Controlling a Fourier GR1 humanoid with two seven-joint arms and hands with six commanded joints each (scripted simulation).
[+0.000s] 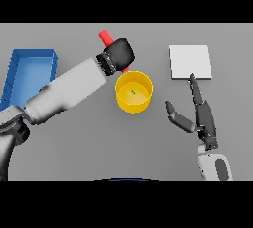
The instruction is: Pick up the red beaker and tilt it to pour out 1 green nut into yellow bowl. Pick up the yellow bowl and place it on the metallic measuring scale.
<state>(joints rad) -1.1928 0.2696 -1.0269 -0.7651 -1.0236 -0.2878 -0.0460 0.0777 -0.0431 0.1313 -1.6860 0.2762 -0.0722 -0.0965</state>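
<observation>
Pouring looks done: one green nut (133, 92) lies in the yellow bowl (133, 102) at table centre. Left hand (118, 54) is curled round the red beaker (105, 37), tipped at the bowl's far-left rim. Right hand (203, 118) open, near right. Bowl not yet on the scale (190, 62), far right. No writing visible.

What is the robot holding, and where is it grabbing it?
The left hand holds the red beaker around its lower part, tilted over the yellow bowl. The right hand holds nothing.
</observation>
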